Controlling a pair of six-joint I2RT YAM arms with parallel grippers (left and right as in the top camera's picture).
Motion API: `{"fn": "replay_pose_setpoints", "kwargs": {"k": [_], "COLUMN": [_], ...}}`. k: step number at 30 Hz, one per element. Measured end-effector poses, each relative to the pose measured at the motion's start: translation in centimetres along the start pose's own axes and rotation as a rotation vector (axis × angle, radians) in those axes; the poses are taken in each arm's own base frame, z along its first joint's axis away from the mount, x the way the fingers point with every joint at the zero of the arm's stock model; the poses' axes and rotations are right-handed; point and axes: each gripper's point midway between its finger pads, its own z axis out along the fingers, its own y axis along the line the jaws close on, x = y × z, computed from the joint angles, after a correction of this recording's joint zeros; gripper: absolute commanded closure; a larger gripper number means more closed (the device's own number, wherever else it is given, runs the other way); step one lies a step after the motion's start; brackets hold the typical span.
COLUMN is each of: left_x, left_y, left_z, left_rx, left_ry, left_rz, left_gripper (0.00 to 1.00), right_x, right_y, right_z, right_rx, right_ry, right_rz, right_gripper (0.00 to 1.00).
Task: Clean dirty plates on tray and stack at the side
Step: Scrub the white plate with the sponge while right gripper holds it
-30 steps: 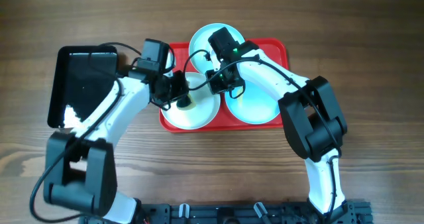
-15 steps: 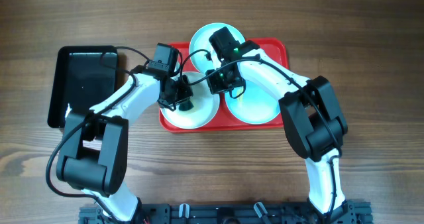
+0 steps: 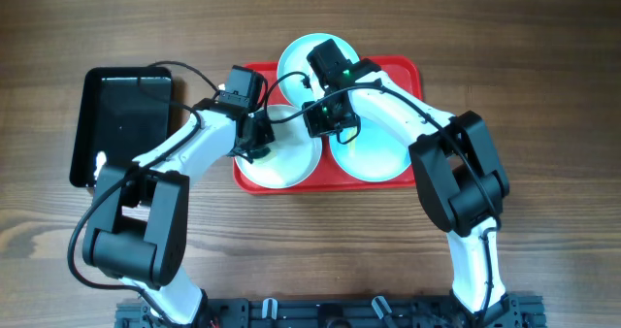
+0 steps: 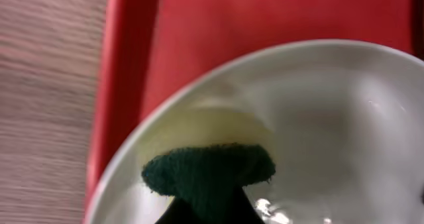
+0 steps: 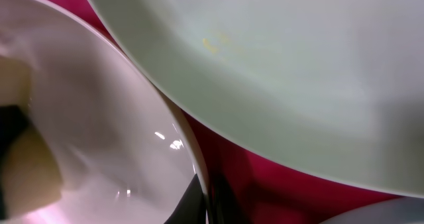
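Note:
Three pale dirty plates lie on the red tray (image 3: 403,76): one at the back (image 3: 296,61), one front left (image 3: 286,168) and one front right (image 3: 374,158). My left gripper (image 3: 258,146) is shut on a dark green sponge (image 4: 209,174), which presses on the front-left plate (image 4: 318,118) near its left rim, its yellow side down (image 4: 212,121). My right gripper (image 3: 325,122) is shut on that plate's far rim (image 5: 199,177). In the right wrist view a second plate (image 5: 298,65) fills the top and bears a small yellow speck (image 5: 211,45).
A glossy black tray (image 3: 121,114) lies on the wooden table left of the red tray, with a small white item (image 3: 98,160) at its front edge. The red tray's left rim (image 4: 129,52) and the bare wood (image 4: 46,85) show in the left wrist view.
My left gripper has slid the sponge leftward across the front-left plate, and the left arm's elbow has swung in. The right gripper has stayed on the rim.

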Motion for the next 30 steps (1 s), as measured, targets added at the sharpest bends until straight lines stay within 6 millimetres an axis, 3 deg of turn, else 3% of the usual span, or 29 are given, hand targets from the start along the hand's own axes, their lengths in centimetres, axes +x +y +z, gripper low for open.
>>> {"fn": "replay_pose_setpoints", "kwargs": {"k": [8,12,16,18,21,23,30], "left_x": [-0.8,-1.1,0.5,1.5,2.9,3.4,1.4], "left_y": [0.9,-1.6,-5.0,-6.2,-6.3,-5.9,-4.2], "left_z": [-0.9,-2.9,-3.6,-3.2,-1.1,0.1,0.3], "left_rx": [-0.059,0.073,0.233,0.273,0.259,0.242,0.111], "left_ry": [-0.034,-0.041,0.028,0.066,0.128,0.158,0.07], "left_rz": [0.082,0.091,0.122,0.144,0.151,0.146,0.155], "left_gripper": [0.94,0.96,0.94,0.95,0.94,0.86,0.87], "right_x": [0.1,0.1,0.1,0.1,0.1,0.1,0.1], "right_y": [0.0,0.0,0.0,0.0,0.0,0.0,-0.1], "right_z": [0.0,0.0,0.0,0.0,0.0,0.0,0.0], "right_rx": [-0.002,-0.002,-0.002,-0.002,-0.002,-0.001,-0.002], "right_ry": [0.004,0.004,0.004,0.004,0.004,0.004,0.004], "right_rz": [0.001,0.002,0.002,0.004,0.005,0.005,0.007], "right_gripper": [0.96,0.96,0.96,0.96,0.96,0.96,0.96]}}
